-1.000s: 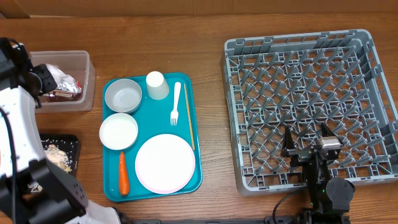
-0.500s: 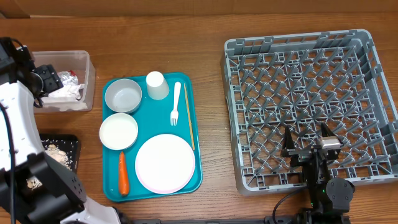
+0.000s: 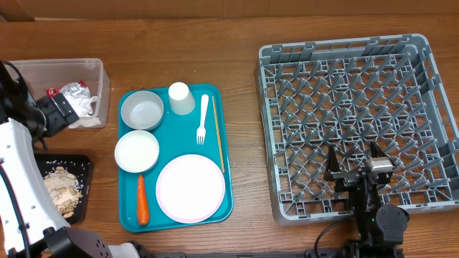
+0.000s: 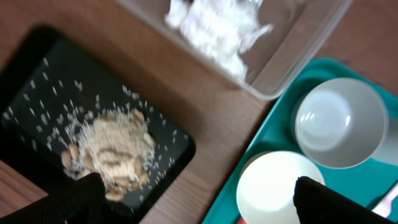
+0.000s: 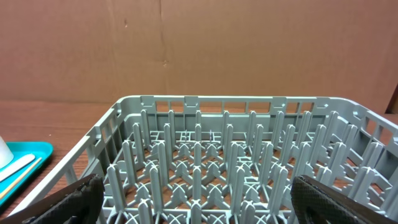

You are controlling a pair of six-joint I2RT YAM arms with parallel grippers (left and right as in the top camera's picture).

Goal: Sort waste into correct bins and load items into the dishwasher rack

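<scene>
Since the napkin [image 3: 84,107] and foil wrapper [image 3: 68,91] lie in the clear tub [image 3: 100,93] left of the teal tray [image 3: 176,132], and the food scraps [image 3: 61,188] in the black tray [image 3: 87,161] at its lower left, we judge sorting nearly done. We find the left gripper [image 4: 198,185] and the right gripper [image 5: 196,183] both spread wide, empty. Next we would carry a bowl [image 3: 142,110] from that tray to the dishwasher rack [image 3: 267,129] on its right.
</scene>
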